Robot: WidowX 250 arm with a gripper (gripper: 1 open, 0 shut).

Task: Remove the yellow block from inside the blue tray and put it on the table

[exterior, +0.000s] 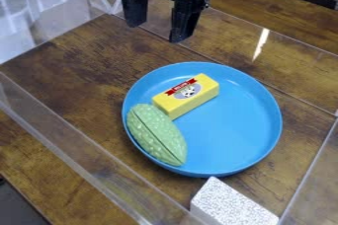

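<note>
Yellow plastic is seen in the middle of the blue tray: the yellow block lies flat there, with its white-and-red label turned up and its long side set on a diagonal, from lower left to upper right in the picture. It is inside the raised rim and does not touch it. Just beside the block, at its lower left, a green textured oval item is laid; it rests against the inner side of the tray's left rim, and whether the two things touch cannot be told.

The gripper is held at the top of the picture, above the table and behind the far rim of the tray. Its two black fingers point down and are spread apart, with empty space between them; nothing is pinched. The block is well apart from it, nearer to the camera and a little to the right.

Free room is found on the right half of the tray, where only bare blue surface is seen. Dark wooden planks are left open to the left of the tray and behind it. Clear acrylic walls close the table at the left and the front. A white speckled foam block is placed at the bottom edge, just beside the near rim of the tray.
</note>
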